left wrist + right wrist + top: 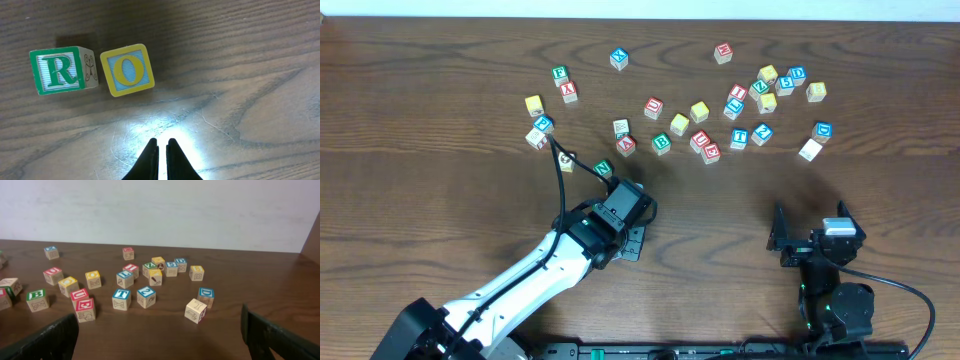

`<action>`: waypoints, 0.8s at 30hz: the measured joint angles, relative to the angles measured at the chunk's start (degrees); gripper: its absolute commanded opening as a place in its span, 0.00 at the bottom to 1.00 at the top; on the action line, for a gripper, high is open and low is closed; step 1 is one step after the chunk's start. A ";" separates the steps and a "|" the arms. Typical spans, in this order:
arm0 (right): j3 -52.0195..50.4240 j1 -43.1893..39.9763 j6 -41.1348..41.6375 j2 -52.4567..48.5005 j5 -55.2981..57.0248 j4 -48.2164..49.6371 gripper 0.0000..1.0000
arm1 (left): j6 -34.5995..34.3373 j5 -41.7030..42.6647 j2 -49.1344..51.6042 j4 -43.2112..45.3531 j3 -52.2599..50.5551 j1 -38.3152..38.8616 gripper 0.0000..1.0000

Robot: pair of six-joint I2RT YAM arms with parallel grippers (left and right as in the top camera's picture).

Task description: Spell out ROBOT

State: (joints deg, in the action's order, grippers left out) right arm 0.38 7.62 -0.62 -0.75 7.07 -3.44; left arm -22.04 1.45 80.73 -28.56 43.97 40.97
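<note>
Green R block and yellow O block lie side by side on the bench; the left claw hangs nearly closed, empty; the right claw is wide; placing the B block may nudge the tilted O.

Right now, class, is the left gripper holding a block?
No, the left gripper is empty, and the R block and O block lie on the table.

I am seeing the green-framed R block lying letter-up on the worktop, with the yellow-framed O block sitting just beside it, slightly rotated.
</note>
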 measured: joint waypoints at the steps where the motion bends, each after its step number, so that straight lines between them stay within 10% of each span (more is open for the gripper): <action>1: 0.00 0.00 0.00 0.00 0.00 0.00 0.99 | 0.07 0.00 0.13 0.02 0.00 0.00 0.07; 24: 0.00 0.00 0.00 0.00 0.00 0.02 0.99 | 1.14 -1.18 6.40 5.01 0.00 0.00 0.07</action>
State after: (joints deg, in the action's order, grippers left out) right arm 0.38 7.62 -0.62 -0.75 7.07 -3.42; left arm -20.91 0.27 87.13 -23.55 43.97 40.97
